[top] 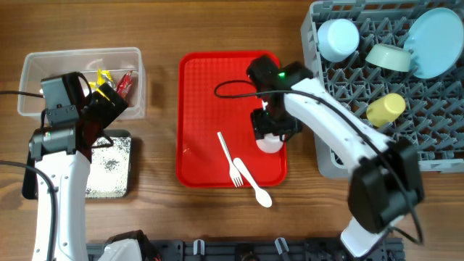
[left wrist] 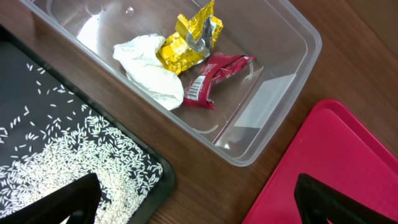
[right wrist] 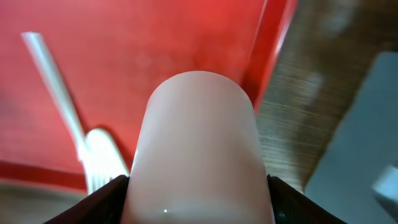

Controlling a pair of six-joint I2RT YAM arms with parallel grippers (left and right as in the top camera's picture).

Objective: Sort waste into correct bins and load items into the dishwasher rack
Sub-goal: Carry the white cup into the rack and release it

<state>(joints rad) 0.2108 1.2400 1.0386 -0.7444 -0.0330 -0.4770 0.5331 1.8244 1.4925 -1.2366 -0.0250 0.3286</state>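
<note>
My right gripper [top: 272, 130] is shut on the white cup [top: 270, 143] at the right edge of the red tray [top: 203, 87]. In the right wrist view both fingers press the cup [right wrist: 199, 143] from either side. The white fork [top: 230, 161] and spoon [top: 254, 185] lie on the tray beside it. My left gripper [left wrist: 199, 205] stands open and empty over the near edge of the clear tub [left wrist: 273, 124]. The tub holds a yellow wrapper [left wrist: 186, 43], a red wrapper [left wrist: 214, 78] and a tissue [left wrist: 149, 68]. White rice grains [left wrist: 74, 155] lie in the black tray.
The grey dishwasher rack [top: 326, 152] stands at the right, close to the held cup. It carries a light blue cup [top: 338, 38], a pale green bowl [top: 389, 56], a light blue plate [top: 435, 42] and a yellow cup [top: 386, 109].
</note>
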